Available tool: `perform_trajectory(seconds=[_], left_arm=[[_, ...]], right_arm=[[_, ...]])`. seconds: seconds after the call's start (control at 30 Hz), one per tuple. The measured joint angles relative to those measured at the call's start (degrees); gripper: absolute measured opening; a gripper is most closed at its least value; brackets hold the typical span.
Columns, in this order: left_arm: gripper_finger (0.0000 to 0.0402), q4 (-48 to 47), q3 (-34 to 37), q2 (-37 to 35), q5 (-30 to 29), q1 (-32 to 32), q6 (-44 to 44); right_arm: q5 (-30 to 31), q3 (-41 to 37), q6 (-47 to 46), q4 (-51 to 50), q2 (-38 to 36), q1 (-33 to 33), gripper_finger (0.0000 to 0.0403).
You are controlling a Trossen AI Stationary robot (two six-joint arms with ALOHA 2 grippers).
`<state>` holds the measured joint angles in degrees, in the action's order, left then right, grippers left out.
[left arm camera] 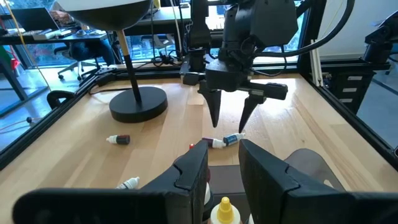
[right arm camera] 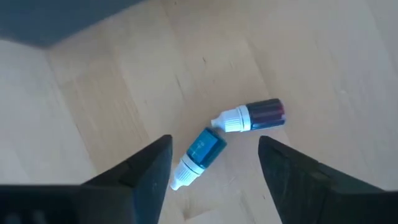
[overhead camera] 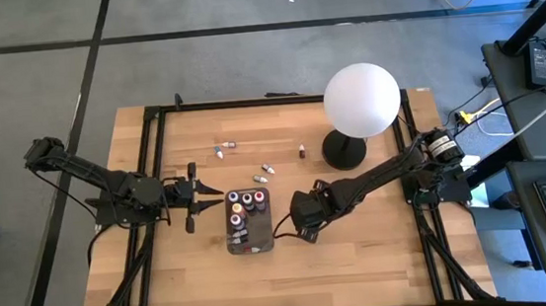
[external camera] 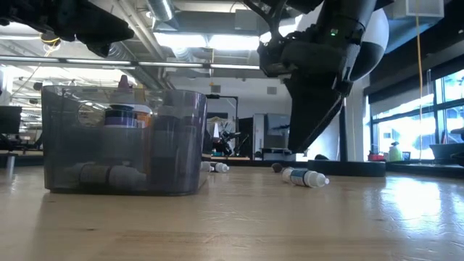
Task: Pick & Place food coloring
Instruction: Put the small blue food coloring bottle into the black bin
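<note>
Two small food coloring bottles are lying on their sides on the bare wood just beside the tray: a blue bottle (right arm camera: 202,152) and a dark bottle (right arm camera: 258,116), each with a white cap, the dark one's cap nearly touching the blue one's base. The right gripper (right arm camera: 214,163) is hanging directly above them with its fingers (right arm camera: 147,169) spread wide and nothing between them; the blue bottle is sitting in the gap, the dark one just off to one side. From across the table, the same gripper (left arm camera: 230,118) is pointing its tips down at the pair. More bottles are standing upright, caps up, inside the dark grey tray (overhead camera: 264,243), with a few lying in its near end. Other loose bottles (overhead camera: 221,151) are lying scattered on the table (overhead camera: 165,281) farther back, toward the white globe lamp (overhead camera: 361,100) on its black base. The left gripper (overhead camera: 203,195) is waiting just beside the tray's left side, its fingers parted a little and holding nothing, with a yellow-capped bottle (left arm camera: 225,210) showing right below them.
</note>
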<state>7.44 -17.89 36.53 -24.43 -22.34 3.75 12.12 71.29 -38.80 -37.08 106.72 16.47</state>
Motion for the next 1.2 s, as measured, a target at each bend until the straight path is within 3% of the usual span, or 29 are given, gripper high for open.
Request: perform_trajectory(seconds=[0.8,0.97,1.2], left_arm=[[0.0088,0.00,0.00,-0.02,-0.13,-0.01,0.00],[0.0088,0.00,0.00,-0.02,-0.15,0.01,0.00],[0.0088,0.00,0.00,-0.02,-0.15,-0.01,0.00]], right_arm=[[-3.11,-10.60,-4.00,14.81,0.02,-0.02,0.0215],[-2.94,-10.62,-4.10,14.59,0.02,-0.04,0.0178],[-2.87,-10.67,-2.80,14.41,0.02,-0.09,0.0096]])
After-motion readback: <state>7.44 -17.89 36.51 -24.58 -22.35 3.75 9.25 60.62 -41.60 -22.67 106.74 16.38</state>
